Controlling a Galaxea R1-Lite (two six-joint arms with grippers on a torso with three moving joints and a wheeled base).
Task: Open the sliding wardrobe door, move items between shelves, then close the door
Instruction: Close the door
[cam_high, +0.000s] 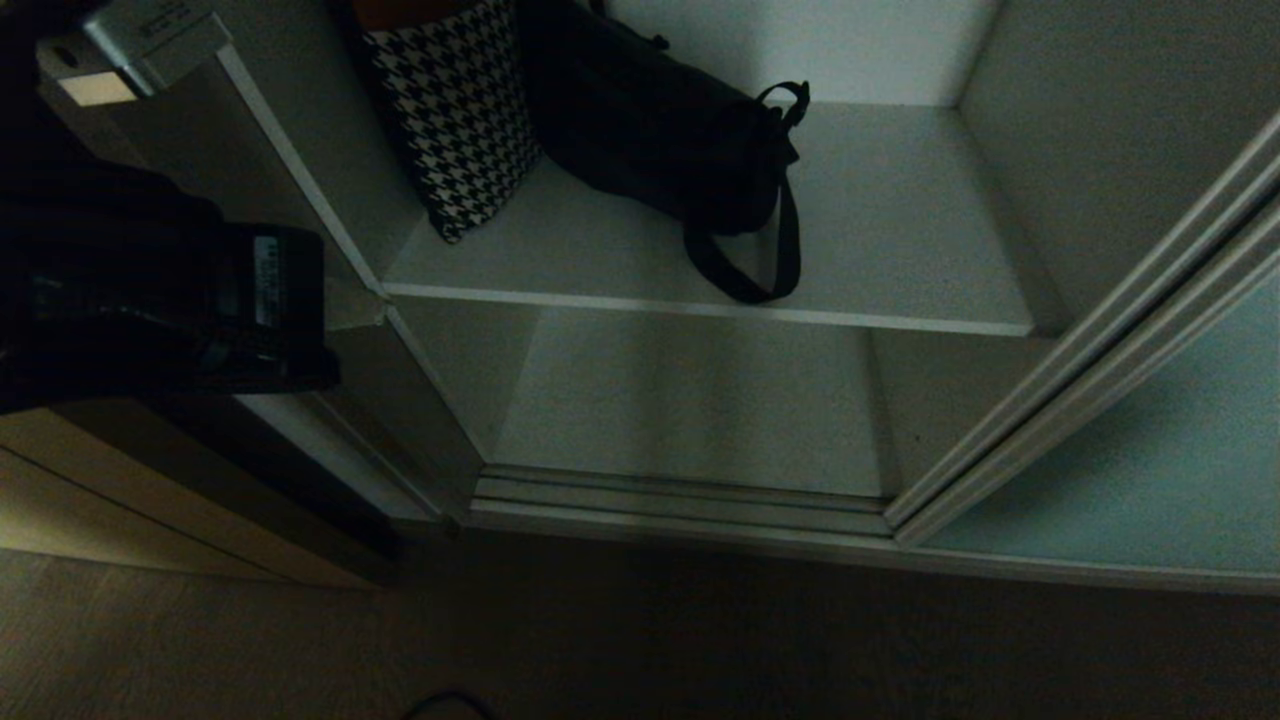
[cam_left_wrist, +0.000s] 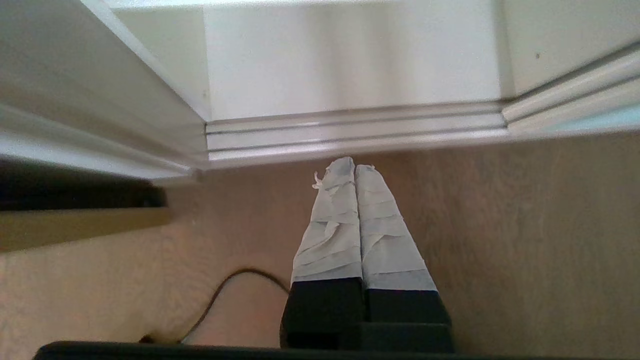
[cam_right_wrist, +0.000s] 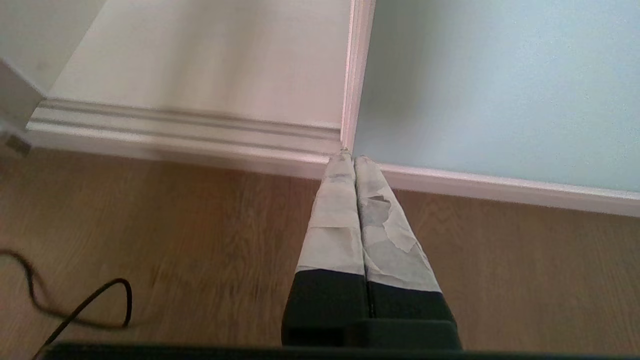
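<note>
The bag (cam_high: 660, 150) lies on the upper shelf (cam_high: 900, 250), toward its left half and near the back wall; it is black fabric, soft and slumped, longer than it is tall, with a small loop handle standing up at its right end; a wide black strap (cam_high: 750, 270) hangs from that end and curls forward in a loop that rests flat on the board, stopping just short of the front edge; no buckle or tag can be made out in the dim light. Touching the bag's left side, a houndstooth cushion (cam_high: 455, 110) leans tilted against the wardrobe's left wall; below, the lower shelf (cam_high: 690, 400) shows as a pale board reaching down to the grooved floor track (cam_high: 680, 500). The door (cam_high: 1130, 470) stands slid to the right, a pale teal frosted panel in a thin silver-grey frame, leaving the compartment open.

The left gripper (cam_left_wrist: 355, 170) hangs over the wooden floor (cam_left_wrist: 525, 250) just in front of the track, its taped fingers (cam_left_wrist: 330, 225) pressed together and holding nothing; a dark cable (cam_left_wrist: 225, 290) lies on the floor beside it. The right gripper (cam_right_wrist: 352, 157) points at the floor near the door's lower left corner, clenched and empty as well.
</note>
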